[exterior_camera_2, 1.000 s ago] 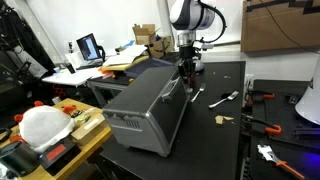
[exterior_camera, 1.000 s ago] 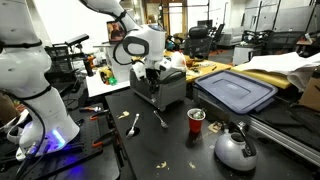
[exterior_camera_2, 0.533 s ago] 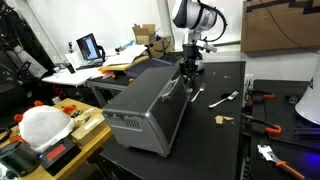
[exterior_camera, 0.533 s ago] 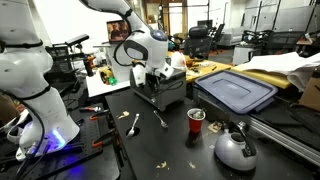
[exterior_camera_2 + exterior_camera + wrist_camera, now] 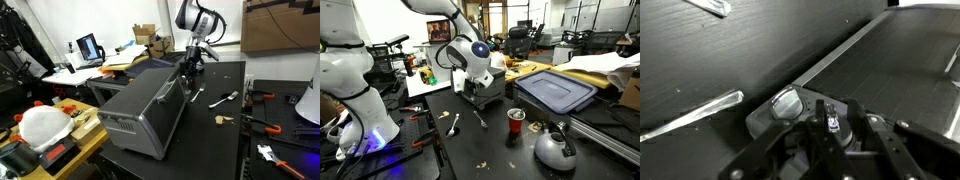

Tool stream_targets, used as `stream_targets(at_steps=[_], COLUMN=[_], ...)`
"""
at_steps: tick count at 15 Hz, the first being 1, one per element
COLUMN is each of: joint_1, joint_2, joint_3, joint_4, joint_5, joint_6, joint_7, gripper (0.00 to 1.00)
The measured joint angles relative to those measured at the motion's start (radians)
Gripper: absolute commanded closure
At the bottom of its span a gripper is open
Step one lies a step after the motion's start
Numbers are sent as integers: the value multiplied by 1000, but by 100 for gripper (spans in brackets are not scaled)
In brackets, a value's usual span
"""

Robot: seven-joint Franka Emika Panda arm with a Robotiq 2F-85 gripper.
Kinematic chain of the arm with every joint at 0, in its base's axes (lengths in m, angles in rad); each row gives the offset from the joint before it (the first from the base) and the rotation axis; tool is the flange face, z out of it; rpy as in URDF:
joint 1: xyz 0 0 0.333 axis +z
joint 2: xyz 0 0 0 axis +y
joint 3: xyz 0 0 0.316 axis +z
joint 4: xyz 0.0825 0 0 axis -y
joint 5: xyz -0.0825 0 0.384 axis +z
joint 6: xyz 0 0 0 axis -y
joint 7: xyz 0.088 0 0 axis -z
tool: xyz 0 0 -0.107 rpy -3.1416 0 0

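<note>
Nearest in an exterior view, a grey kettle (image 5: 555, 148) sits by the table's (image 5: 490, 158) lower right edge. A red cup (image 5: 516, 120) stands just behind it, with a spoon (image 5: 453, 124) well to the left. A strip of dark tabletop separates these from the metal oven (image 5: 488, 92) at frame centre.

The pincer (image 5: 472, 84) comes down on the oven's left front edge, at a control knob (image 5: 787, 103). In the wrist view a silver control knob shows just above the pincer (image 5: 830, 125), and a utensil (image 5: 705, 108) lies apart at left.

In an exterior view the oven (image 5: 150, 105) fills the middle. The pincer (image 5: 187, 68) is at its far upper corner, and a fork (image 5: 222, 99) lies on open tabletop to the right. Farther back, a blue lid (image 5: 555, 90) lies near the oven's right side.
</note>
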Motion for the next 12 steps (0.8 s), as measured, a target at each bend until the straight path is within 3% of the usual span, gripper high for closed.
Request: stream_targets(at_steps=[6,12], joint_1=[-2,8], joint_2=[50,53], joint_3=[-12,-20], joint_4=[27,29], joint_5=[89,94], joint_6=[-92,-92], joint_7=[-48,-46], gripper=[93,93])
